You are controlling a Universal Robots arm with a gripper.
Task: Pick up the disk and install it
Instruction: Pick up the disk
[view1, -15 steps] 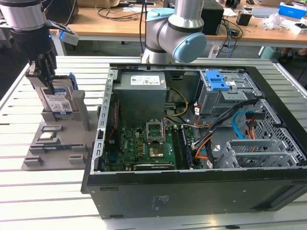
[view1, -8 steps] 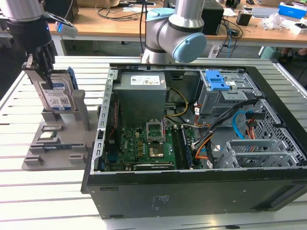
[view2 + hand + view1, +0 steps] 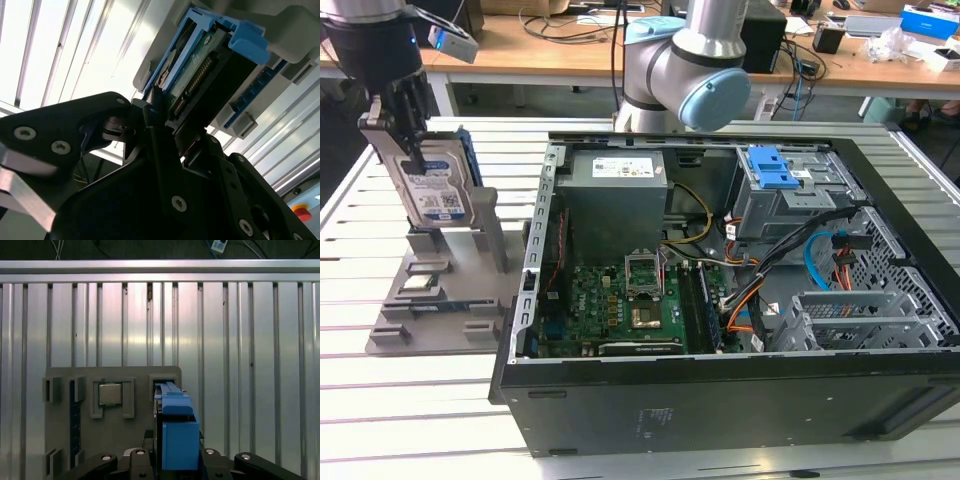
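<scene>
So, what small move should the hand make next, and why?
Probably lift straight up. The hand looks closed on the top edge of the disk, which stands upright with its lower end at the grey holder; a sideways pull might catch it.

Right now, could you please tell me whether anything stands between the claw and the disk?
Nothing visible does: the claw grips the disk by its top edge, upright over the grey stand.

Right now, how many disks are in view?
1: the disk stands upright at the grey stand, gripped by the hand; the drive cage may hide more.
</scene>
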